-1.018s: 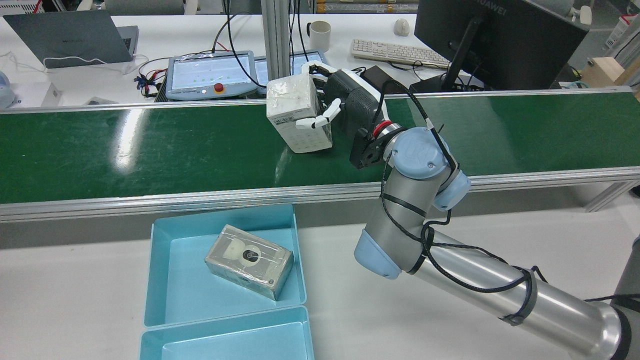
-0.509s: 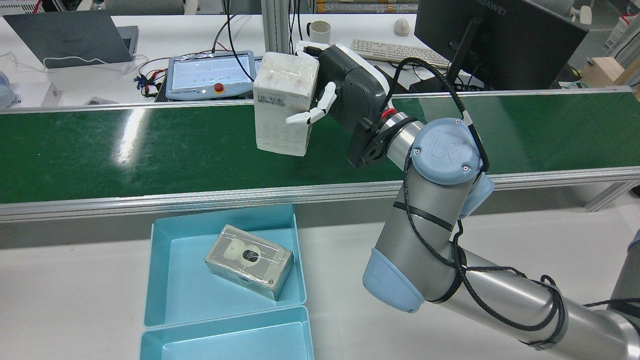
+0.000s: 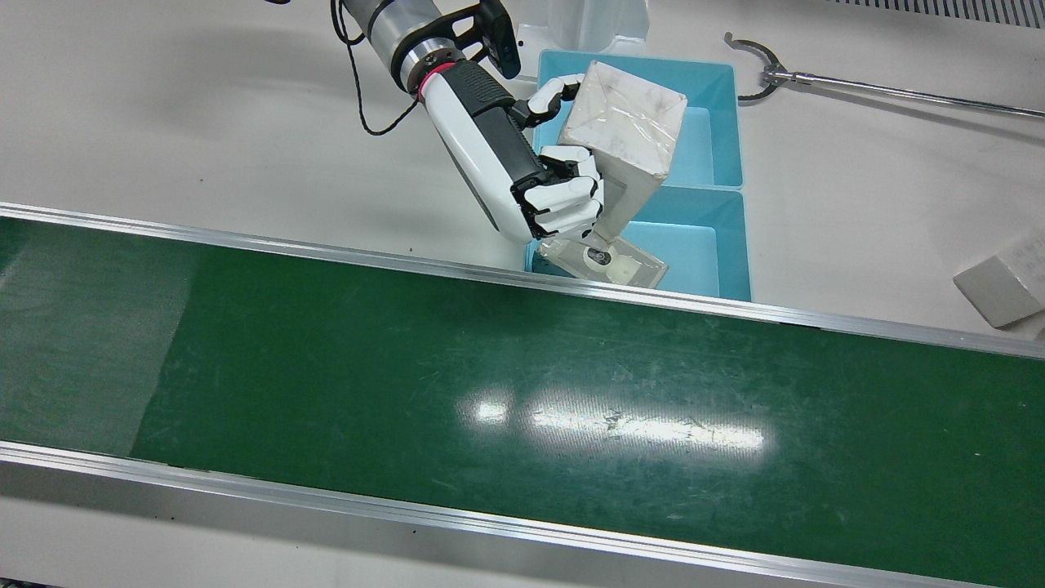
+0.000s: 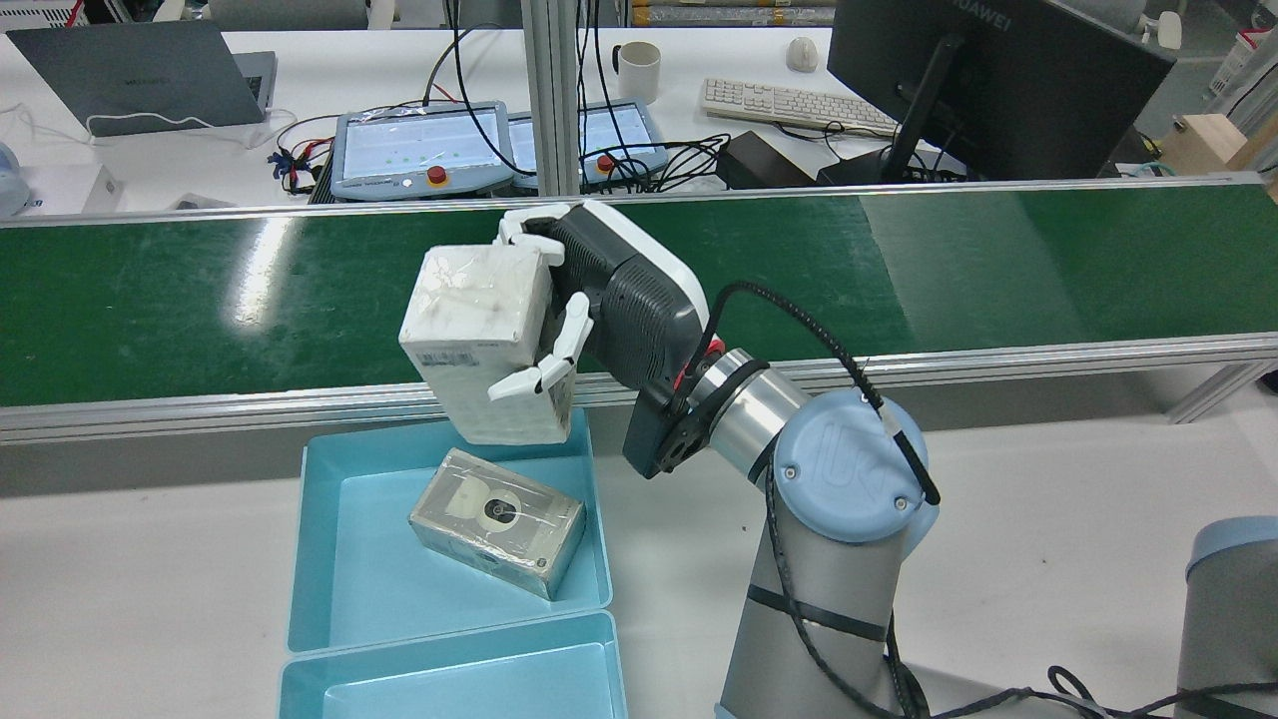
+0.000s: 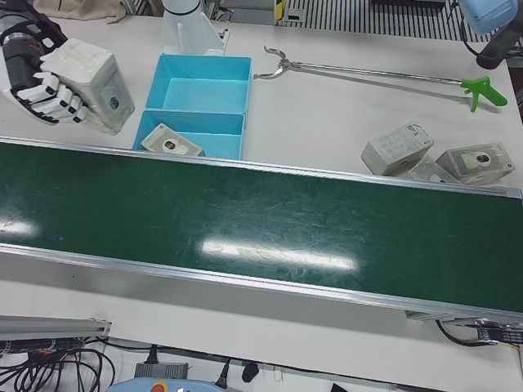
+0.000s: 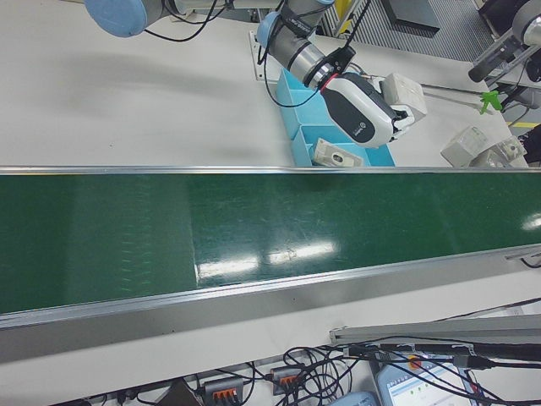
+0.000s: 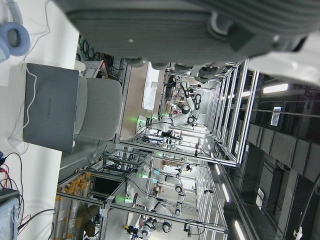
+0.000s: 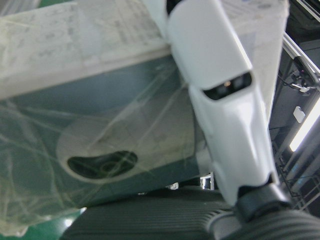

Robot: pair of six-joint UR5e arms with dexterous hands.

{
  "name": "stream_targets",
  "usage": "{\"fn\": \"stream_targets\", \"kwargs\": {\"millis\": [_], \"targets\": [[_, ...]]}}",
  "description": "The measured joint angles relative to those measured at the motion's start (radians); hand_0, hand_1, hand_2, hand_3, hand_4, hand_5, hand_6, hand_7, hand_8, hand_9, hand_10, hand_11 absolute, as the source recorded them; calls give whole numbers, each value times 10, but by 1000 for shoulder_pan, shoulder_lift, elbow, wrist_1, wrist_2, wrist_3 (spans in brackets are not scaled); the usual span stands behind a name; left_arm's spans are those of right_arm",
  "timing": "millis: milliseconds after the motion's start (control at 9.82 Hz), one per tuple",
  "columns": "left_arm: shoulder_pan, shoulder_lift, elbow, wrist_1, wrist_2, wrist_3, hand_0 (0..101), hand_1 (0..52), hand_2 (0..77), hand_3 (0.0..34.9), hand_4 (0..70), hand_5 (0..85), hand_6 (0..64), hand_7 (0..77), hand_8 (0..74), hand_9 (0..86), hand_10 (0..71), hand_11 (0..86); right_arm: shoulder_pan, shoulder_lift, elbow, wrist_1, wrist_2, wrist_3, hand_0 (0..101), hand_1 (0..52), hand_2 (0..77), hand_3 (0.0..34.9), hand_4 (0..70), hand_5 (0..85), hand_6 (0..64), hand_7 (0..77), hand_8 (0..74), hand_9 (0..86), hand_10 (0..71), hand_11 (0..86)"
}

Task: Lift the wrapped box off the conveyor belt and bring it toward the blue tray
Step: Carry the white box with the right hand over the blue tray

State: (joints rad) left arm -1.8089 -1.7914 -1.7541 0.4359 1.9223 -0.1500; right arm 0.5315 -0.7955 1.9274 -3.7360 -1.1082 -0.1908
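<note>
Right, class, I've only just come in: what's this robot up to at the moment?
The right hand is holding a wrapped box, with fingers closed around its sides. The box is off the green conveyor belt and in the air, over the belt-side edge of the blue tray. Another wrapped box already lies in that tray compartment. The held box has not been set down. The left hand is empty and idle, but too little of its fingers shows to tell whether it is open.

Near blue tray point(image 4: 319, 559) compartment half blocked by second box point(image 4: 496, 521); other compartment point(image 4: 449, 689) bare.
</note>
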Motion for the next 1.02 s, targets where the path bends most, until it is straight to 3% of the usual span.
{"fn": "stream_targets", "kwargs": {"millis": [102,204,305,407,509,611,713,814,916,1018], "targets": [[0,0,0,0,0,0,0,0,5,0,0,11,0,5,0,0,5,0,-40,-8,2,1,5,-4,522,11,327,12,698,824,627,731,709,818,573,845],[0,0,0,0,0,0,0,0,5,0,0,11,0,0,0,0,0,0,-70,-20,3,3,6,-5,515,11,327,13,698,829,627,731,704,802,584,845],[0,0,0,0,0,0,0,0,5,0,0,11,0,0,0,0,5,0,-90,-35,6,4,4,-6,541,11,327,5,649,834,627,725,567,791,535,862],[0,0,0,0,0,0,0,0,5,0,0,11,0,0,0,0,5,0,-99,-51,8,5,2,-5,544,11,327,44,398,824,524,774,567,791,535,862],[0,0,0,0,0,0,0,0,5,0,0,11,0,0,0,0,5,0,-103,-67,13,5,-2,-4,544,11,327,44,398,824,524,774,464,802,453,862],[0,0,0,0,0,0,0,0,5,0,0,11,0,0,0,0,5,0,-108,-77,16,5,-5,-4,549,11,327,91,218,818,398,774,289,780,295,862],[0,0,0,0,0,0,0,0,5,0,0,11,0,5,0,0,0,0,-117,-81,14,5,-17,-4,549,11,327,91,218,818,398,774,289,780,295,862],[0,0,0,0,0,0,0,0,5,0,0,11,0,0,5,0,0,0,-125,-80,12,6,-31,-5,592,54,360,105,131,11,267,774,82,0,104,824],[0,0,0,0,0,0,0,0,5,0,0,11,0,0,5,0,0,0,-130,-79,10,6,-41,-5,542,93,196,160,131,104,0,0,0,11,0,5],[0,0,0,0,0,0,0,0,5,0,0,11,0,0,5,0,5,0,-134,-78,11,6,-48,-5,489,93,196,186,131,251,0,0,0,16,0,5]]}}
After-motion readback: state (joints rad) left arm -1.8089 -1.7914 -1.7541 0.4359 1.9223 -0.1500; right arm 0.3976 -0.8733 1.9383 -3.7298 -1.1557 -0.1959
